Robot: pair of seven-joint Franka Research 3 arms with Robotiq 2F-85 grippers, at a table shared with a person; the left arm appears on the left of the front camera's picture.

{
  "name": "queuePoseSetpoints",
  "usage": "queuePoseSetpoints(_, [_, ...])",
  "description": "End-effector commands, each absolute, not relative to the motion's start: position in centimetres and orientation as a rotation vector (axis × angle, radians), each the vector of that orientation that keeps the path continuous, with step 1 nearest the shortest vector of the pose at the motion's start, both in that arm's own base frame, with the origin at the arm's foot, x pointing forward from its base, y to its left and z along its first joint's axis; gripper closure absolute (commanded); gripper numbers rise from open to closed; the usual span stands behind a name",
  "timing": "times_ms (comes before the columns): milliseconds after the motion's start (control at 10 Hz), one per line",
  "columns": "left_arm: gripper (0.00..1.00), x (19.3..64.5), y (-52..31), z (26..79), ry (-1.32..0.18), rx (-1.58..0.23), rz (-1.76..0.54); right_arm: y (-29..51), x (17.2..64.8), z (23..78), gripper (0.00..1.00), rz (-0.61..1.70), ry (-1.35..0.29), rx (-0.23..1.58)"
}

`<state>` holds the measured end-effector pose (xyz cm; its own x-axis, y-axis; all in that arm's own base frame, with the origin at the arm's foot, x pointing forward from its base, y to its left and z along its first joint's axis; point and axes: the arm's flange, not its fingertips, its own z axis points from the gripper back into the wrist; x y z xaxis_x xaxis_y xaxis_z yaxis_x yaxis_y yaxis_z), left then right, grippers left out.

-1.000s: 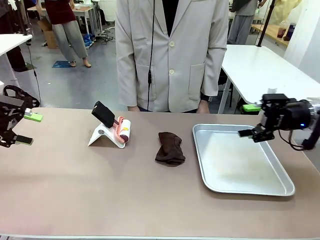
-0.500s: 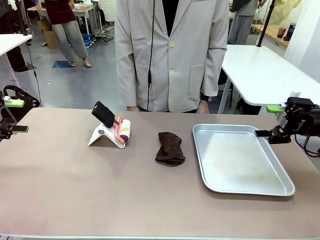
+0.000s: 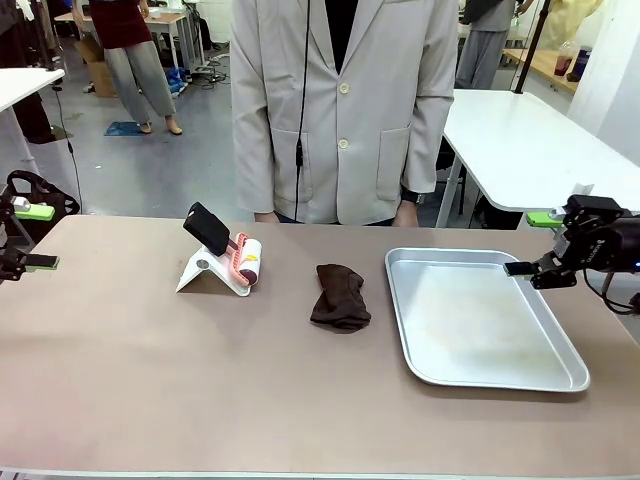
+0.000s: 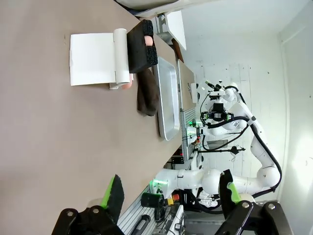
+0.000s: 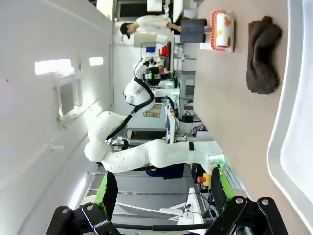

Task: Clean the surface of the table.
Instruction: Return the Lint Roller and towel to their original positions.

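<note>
A: What does the table (image 3: 200, 400) look like?

B: One wide slab with a matte brownish-taupe top and a thin pale edge, filling the lower half of the front view. It runs off the picture at 3 and 9 o'clock, so its ends are cut off.

A: How many things sit on it?

B: Three. One silver metal tray (image 3: 560, 372) at about 3 o'clock from the table's middle, with faint marks on its floor. One dark brown cloth (image 3: 339, 297), crumpled, near the middle. One lint roller (image 3: 247, 261) on a white stand at 10 o'clock from the cloth, with a black block (image 3: 207, 228) on top; I take that for its handle, though it is hard to make out.

A: And the person?

B: One, in a pale jacket (image 3: 340, 100), at 12 o'clock behind the far edge. The hands are mostly hidden by the table edge.

A: The grippers?

B: Two. The left gripper (image 3: 28, 237) sits at 9 o'clock, partly cut off by the frame; the right gripper (image 3: 535, 243) at 3 o'clock, over the tray's far right corner. Both have their jaws spread wide with nothing between them, plain in each wrist view (image 4: 171, 196) (image 5: 161, 188).
</note>
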<state>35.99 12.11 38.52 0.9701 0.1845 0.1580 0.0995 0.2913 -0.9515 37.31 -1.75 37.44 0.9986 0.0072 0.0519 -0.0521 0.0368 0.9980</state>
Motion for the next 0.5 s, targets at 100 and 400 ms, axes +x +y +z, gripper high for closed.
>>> queuePoseSetpoints(100, [0.0, 35.46, 11.92, 38.66, -0.253, -1.268, 0.07, -1.69, 37.54, 37.97, 0.0, 0.034, -0.023, 1.529])
queuePoseSetpoints(400, [0.0, 35.46, 11.92, 38.66, -0.253, -1.268, 0.07, -1.69, 37.54, 37.97, 0.0, 0.034, -0.023, 1.529])
